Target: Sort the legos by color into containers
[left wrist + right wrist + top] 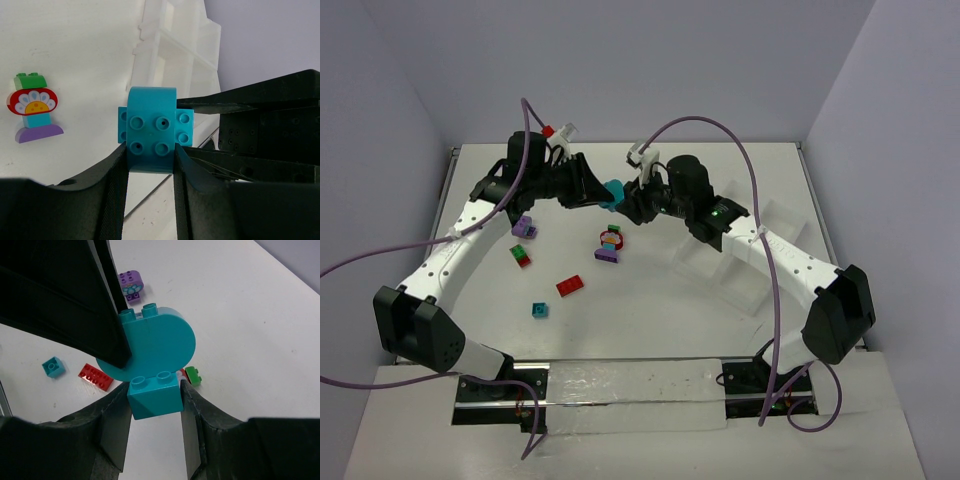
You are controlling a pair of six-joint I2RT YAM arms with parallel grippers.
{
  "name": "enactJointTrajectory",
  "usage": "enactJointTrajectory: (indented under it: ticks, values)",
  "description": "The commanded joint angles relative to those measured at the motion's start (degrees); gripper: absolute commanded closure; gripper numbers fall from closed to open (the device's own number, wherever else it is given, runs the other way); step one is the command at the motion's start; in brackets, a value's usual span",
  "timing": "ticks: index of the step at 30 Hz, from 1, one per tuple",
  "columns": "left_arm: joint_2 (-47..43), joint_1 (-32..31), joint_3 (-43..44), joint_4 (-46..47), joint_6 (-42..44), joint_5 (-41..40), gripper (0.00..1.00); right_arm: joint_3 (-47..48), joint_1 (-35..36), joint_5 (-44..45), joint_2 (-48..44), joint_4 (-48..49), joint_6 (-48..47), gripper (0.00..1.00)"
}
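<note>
A teal rounded brick (615,192) hangs in the air between both grippers, joined to a small teal square brick (154,399). My left gripper (150,152) is shut on the rounded brick (151,125). My right gripper (154,390) is shut on the small square brick, whose ends show behind the rounded one in the left wrist view (184,126). The two grippers meet nose to nose above the table's far middle, the left (595,190) and the right (632,198). The translucent white tray (745,262) lies to the right; its compartments look empty where they show.
A small stack of green, red flower, teal and purple bricks (610,243) lies below the grippers. A purple brick (524,227), a red-and-green brick (521,256), a red brick (570,286) and a small teal brick (539,309) lie at the left.
</note>
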Motion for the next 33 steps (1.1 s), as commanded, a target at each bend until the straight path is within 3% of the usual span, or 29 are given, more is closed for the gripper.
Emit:
enactJointTrajectory:
  ticks: [1, 7, 10, 14, 22, 27, 33]
  values:
    - [-0.5, -0.3, 0.7, 0.3, 0.7, -0.5, 1.0, -0.1, 0.2, 0.3, -3.0, 3.9, 3.5, 1.0]
    - [1.3, -0.1, 3.5, -1.7, 2.1, -4.5, 1.0, -3.3, 0.1, 4.4, -5.3, 3.6, 3.4, 1.0]
    - [2.6, 0.6, 6.2, -1.5, 1.5, -7.1, 1.0, -1.8, 0.2, 6.8, -4.3, -2.4, 1.8, 1.0]
    - [6.1, 1.9, 8.9, -1.2, 1.7, -7.3, 1.0, 0.8, 0.2, 11.2, -4.0, -7.7, 1.0, 1.0]
    - [11.2, 6.1, 10.8, 1.2, -0.4, -5.5, 1.0, -0.7, -0.1, 16.6, -5.1, -8.6, 1.6, 1.0]
    - [14.5, 7.3, 14.0, -1.5, 2.7, -5.8, 1.0, -2.8, -2.4, 25.8, -6.6, -8.6, 6.6, 1.0]
    - [12.8, 6.4, 11.6, -1.9, 5.9, -8.4, 1.0, -5.5, -12.7, 30.1, -9.6, -12.0, 17.8, 1.0]
